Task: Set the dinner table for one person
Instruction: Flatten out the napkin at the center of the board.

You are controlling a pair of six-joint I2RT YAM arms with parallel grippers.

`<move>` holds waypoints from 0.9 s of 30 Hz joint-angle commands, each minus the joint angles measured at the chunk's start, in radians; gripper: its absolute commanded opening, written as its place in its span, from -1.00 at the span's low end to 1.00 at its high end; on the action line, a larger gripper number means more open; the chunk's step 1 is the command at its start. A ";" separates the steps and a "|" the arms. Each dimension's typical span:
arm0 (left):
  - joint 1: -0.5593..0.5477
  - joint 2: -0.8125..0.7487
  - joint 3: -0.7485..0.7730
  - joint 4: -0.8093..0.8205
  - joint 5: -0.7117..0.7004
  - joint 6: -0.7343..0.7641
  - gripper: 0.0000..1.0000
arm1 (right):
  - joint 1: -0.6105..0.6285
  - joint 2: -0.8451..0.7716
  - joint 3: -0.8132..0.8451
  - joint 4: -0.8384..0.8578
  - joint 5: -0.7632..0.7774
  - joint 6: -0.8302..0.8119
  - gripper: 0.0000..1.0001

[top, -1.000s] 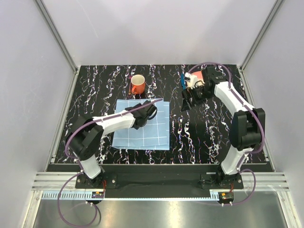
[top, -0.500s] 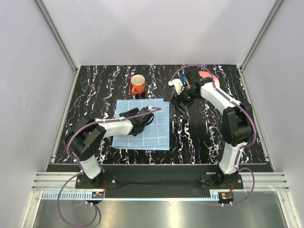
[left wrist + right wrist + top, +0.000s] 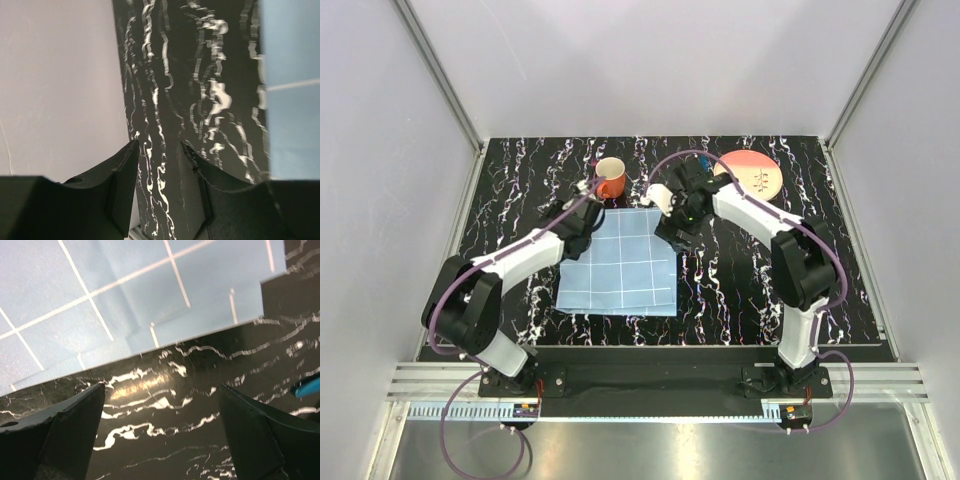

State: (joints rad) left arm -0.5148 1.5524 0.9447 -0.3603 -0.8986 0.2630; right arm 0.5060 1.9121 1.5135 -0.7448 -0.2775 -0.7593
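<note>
The dinner table (image 3: 520, 200) is a black marbled top. A light-blue checked mat (image 3: 620, 265) lies flat at its middle. An orange mug (image 3: 610, 177) stands behind the mat, and an orange plate (image 3: 752, 172) lies at the back right. My left gripper (image 3: 578, 228) hovers at the mat's back left corner, just in front of the mug. In the left wrist view the left gripper (image 3: 157, 147) is partly open and empty over bare table (image 3: 200, 75), with the mat (image 3: 292, 100) to one side. My right gripper (image 3: 162, 390) is wide open and empty, just off the mat's edge (image 3: 125, 295).
Grey walls (image 3: 420, 150) close in the table on three sides. The tip of a blue object (image 3: 307, 386) shows at the right edge of the right wrist view. Both arms' bases sit on the rail (image 3: 650, 380) at the near edge.
My left arm has moved from over the mat's middle to its back left corner. My right arm has swung left from the plate to the mat's back right corner, uncovering the plate.
</note>
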 commanded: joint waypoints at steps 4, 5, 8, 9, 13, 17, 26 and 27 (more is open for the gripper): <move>0.065 -0.055 0.060 -0.005 -0.020 -0.082 -0.14 | 0.069 0.094 0.092 0.028 0.038 -0.041 0.99; 0.068 -0.051 0.062 -0.005 -0.025 -0.082 -0.14 | 0.075 0.103 0.099 0.030 0.038 -0.044 0.99; 0.071 -0.043 0.069 -0.005 -0.048 -0.087 -0.14 | 0.089 0.139 0.120 0.028 0.046 -0.052 0.99; 0.073 -0.044 0.071 -0.005 -0.052 -0.090 -0.14 | 0.089 0.145 0.125 0.030 0.044 -0.052 0.99; 0.078 -0.055 0.072 0.000 -0.062 -0.082 -0.13 | 0.101 0.182 0.134 0.027 0.060 -0.054 1.00; 0.090 -0.069 0.086 0.018 -0.066 -0.056 -0.13 | 0.104 0.197 0.128 0.024 0.069 -0.040 0.99; 0.121 -0.090 0.172 0.083 -0.072 0.054 -0.12 | 0.104 0.203 0.064 0.013 0.084 -0.012 0.99; 0.121 -0.091 0.180 0.089 -0.072 0.071 -0.12 | 0.104 0.202 0.057 0.013 0.086 -0.009 1.00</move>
State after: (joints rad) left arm -0.4011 1.5085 1.0592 -0.3439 -0.9352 0.2787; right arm 0.6003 2.1147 1.5879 -0.7296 -0.2173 -0.7834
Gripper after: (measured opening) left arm 0.439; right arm 0.994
